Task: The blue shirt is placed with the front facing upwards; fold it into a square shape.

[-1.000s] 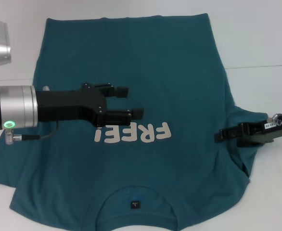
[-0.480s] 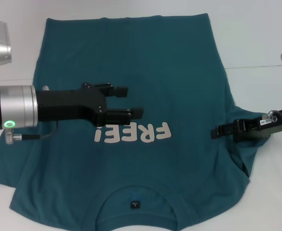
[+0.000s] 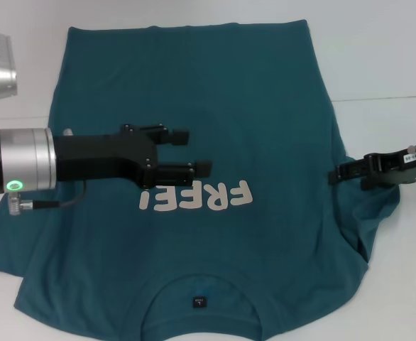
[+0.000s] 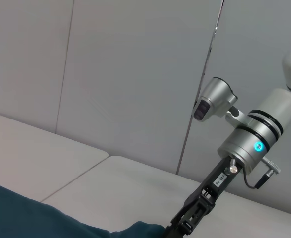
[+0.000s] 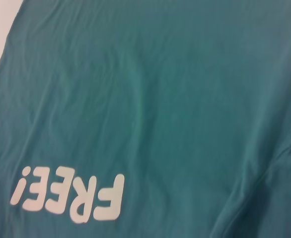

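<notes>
large dark teal-blue cotton T-shirt (image 3: 194,142) flat on white worktop (image 3: 378,64), print up, collar at near edge | left gripper (image 3: 197,151) above shirt middle, fingers spread, empty | right gripper (image 3: 336,175) over right sleeve; grip state: cannot tell

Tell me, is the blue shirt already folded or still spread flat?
Mostly spread: the blue shirt lies open with its print showing. Only the sleeve by the right gripper is bunched.

White table (image 3: 378,57); blue shirt (image 3: 265,106) flat on it, print up.
</notes>
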Robot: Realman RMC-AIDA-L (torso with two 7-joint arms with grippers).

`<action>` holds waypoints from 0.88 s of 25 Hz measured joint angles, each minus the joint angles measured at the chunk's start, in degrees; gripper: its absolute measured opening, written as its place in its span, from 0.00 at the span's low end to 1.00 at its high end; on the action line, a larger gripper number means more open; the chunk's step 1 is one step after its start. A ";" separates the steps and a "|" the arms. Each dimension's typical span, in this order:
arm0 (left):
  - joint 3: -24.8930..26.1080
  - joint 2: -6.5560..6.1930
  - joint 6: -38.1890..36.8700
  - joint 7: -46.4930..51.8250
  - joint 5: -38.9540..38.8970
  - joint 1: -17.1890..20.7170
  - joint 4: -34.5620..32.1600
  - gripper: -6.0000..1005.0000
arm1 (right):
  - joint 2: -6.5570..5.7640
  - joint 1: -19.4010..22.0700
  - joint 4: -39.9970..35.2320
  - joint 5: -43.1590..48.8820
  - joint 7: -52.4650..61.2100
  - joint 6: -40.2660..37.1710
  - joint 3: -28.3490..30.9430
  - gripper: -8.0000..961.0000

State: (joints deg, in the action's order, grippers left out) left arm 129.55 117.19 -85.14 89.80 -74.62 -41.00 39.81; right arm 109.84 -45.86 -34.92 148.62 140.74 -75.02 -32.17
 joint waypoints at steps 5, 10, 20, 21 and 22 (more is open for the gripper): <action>0.00 0.06 -0.07 0.10 0.00 0.04 0.00 0.84 | -0.76 1.09 -3.04 0.31 1.79 -4.51 -0.36 0.94; 0.00 0.05 -0.12 0.11 0.00 0.04 0.00 0.84 | -1.49 3.01 -8.34 0.39 3.86 -9.01 -0.45 0.93; 0.00 0.20 -0.28 0.37 0.00 -0.21 0.00 0.84 | -1.96 4.53 -9.96 2.38 5.68 -13.52 -0.53 0.93; 0.00 0.20 -0.28 0.37 0.00 -0.23 0.00 0.84 | -1.80 4.65 -9.85 2.89 5.91 -13.61 -0.53 0.93; 0.00 0.21 -0.24 0.37 0.00 -0.26 0.00 0.84 | -1.68 4.71 -9.83 3.22 6.10 -13.61 -0.54 0.93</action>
State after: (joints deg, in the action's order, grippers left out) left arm 129.55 117.40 -85.38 90.17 -74.62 -41.26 39.81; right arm 108.16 -41.15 -44.76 151.84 146.84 -88.63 -32.72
